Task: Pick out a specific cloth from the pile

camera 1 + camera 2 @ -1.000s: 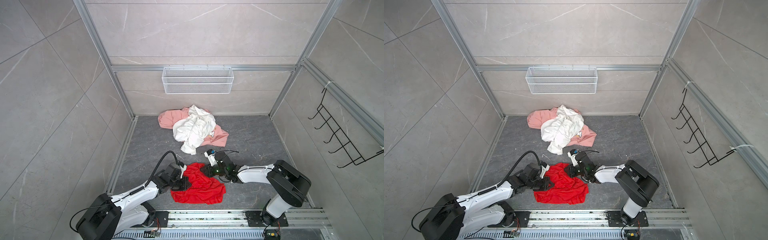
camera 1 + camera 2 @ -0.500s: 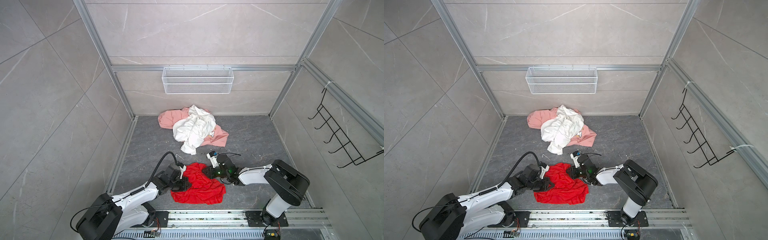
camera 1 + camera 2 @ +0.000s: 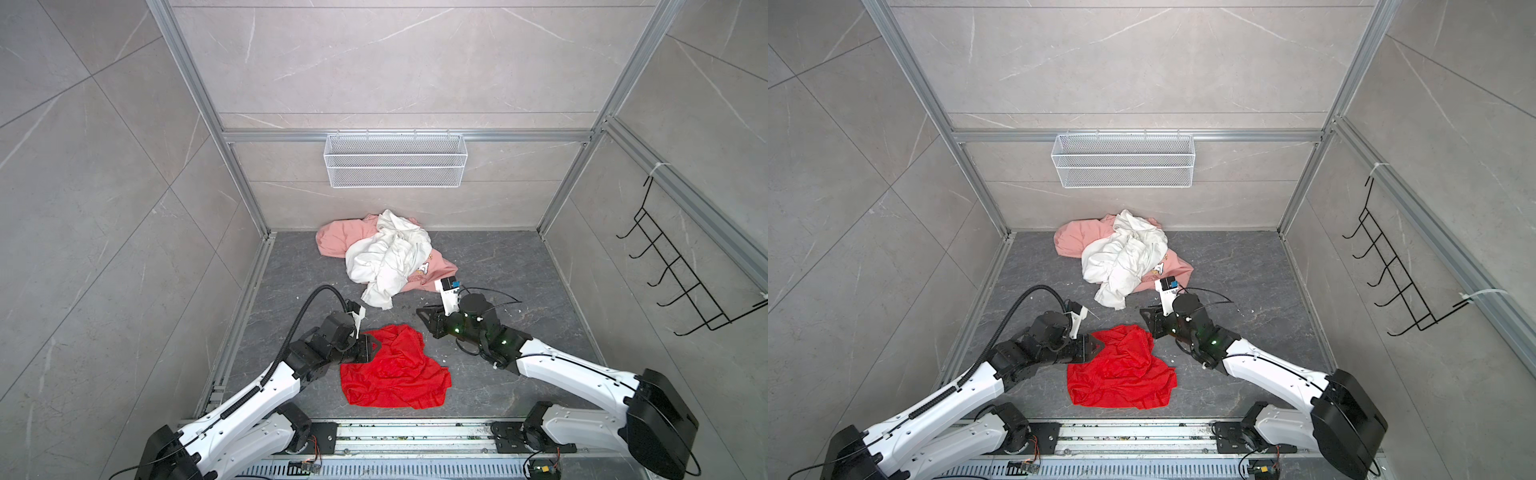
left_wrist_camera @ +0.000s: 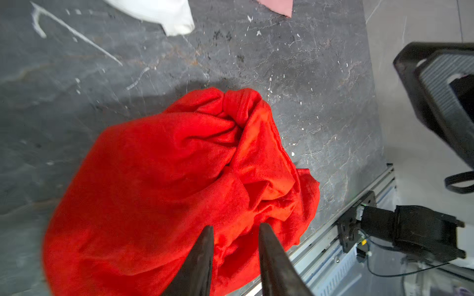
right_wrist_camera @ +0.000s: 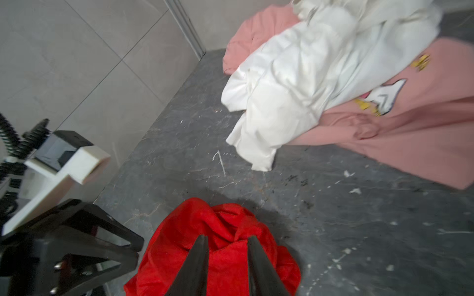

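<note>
The cloth [image 3: 395, 374] [image 3: 1121, 374] is bright red and plain. It lies crumpled by itself on the dark grey tabletop [image 3: 498, 270], in the near half between the two arms and well apart from the pile [image 3: 386, 266]. The pile sits against the back wall, where a white garment [image 3: 386, 257] [image 3: 1125, 253] is heaped over a pale pink garment [image 3: 332, 241] [image 3: 1071, 239]. A small cartoon print shows on the pink garment at the white one's edge. A strip of bare tabletop separates the white garment's lowest corner from the red fabric. The left claw [image 3: 374, 347] [image 3: 1098, 345] is raised well above the cloth's upper left edge. In the left wrist view its two dark fingers [image 4: 205, 246] stand spread, and the red folds [image 4: 179, 166] lie in plain sight below the gap with nothing pinched between the tips. The right claw [image 3: 424, 322] [image 3: 1147, 323] hangs just beside the cloth's upper right corner, over bare tabletop in both top views. In the right wrist view its fingers [image 5: 195, 261] are parted by a modest gap. The bunched peak of the cloth [image 5: 225, 223] shows beyond and beneath them, and no fabric is gripped. Whether either claw touches the fabric cannot be told. A white wire basket [image 3: 395, 160] hangs on the back wall above the pile, and a black hook rack [image 3: 681, 282] is mounted on the right-hand wall.
</note>
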You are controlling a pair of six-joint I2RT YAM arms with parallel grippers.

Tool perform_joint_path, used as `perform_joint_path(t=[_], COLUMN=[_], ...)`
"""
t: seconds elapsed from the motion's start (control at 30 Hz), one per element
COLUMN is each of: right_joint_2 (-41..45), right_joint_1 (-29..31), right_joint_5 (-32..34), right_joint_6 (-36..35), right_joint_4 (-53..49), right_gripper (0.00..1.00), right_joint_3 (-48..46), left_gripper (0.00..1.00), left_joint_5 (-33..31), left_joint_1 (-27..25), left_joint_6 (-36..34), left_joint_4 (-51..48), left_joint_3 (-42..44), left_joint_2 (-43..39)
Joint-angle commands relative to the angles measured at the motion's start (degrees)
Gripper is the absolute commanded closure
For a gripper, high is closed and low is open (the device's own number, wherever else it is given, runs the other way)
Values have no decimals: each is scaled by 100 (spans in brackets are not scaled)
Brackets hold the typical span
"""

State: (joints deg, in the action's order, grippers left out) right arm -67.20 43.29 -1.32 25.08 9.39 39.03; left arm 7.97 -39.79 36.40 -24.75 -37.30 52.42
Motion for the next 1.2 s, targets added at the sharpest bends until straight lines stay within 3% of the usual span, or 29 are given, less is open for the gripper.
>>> perform_joint_path(t=[0.0,0.1,0.17,0.23,0.33,0.47,0.5,0.6,0.7,0.87,1.0,1.17], right_joint_2=[393,719,946,1175,1400,1331,1264,957,751,376,-461,-1058], right_joint_1=[-47,-74,-84,-86,-92,-97,-100,-113,-316,-1171,-1717,-2258], right_joint_5=[1189,2286,2781,3027,3155,3890,3970,4574,4890,4231,4039,3475], right_joint_6=[-531,-702,-1024,-1349,-1433,-1420,-1720,-2482,-3087,-3095,-3058,-3114], right_joint_4=[-843,-1239,-1208,-1273,-1747,-2181,-2105,-1746,-713,1343,2876,4434], right_gripper=[64,55,48,40,16,0,0,0,0,0,0,0], right_joint_3=[144,164,3,-57,133,391,376,185,-362,-1502,-2023,-2345], left_gripper=[36,11,1,1,1,2,2,2,2,7,7,9], left_joint_5=[-871,-1673,-2383,-3247,-4641,-5868,-5983,-5186,-4622,-3721,-3307,-2683], left_joint_1=[58,91,101,103,108,149,227,782,1326,2101,2785,3117], left_joint_6=[-509,-646,-687,-812,-1104,-1791,-2041,-2621,-2989,-4023,-4319,-4474], left_joint_4=[-836,-1178,-1330,-1357,-1361,-919,-682,-107,906,3104,3534,4690], left_joint_3=[-496,-838,-953,-940,-817,-488,-417,-293,133,1150,1128,1217], left_joint_2=[-94,-208,-265,-307,-230,207,331,538,487,453,1136,1780])
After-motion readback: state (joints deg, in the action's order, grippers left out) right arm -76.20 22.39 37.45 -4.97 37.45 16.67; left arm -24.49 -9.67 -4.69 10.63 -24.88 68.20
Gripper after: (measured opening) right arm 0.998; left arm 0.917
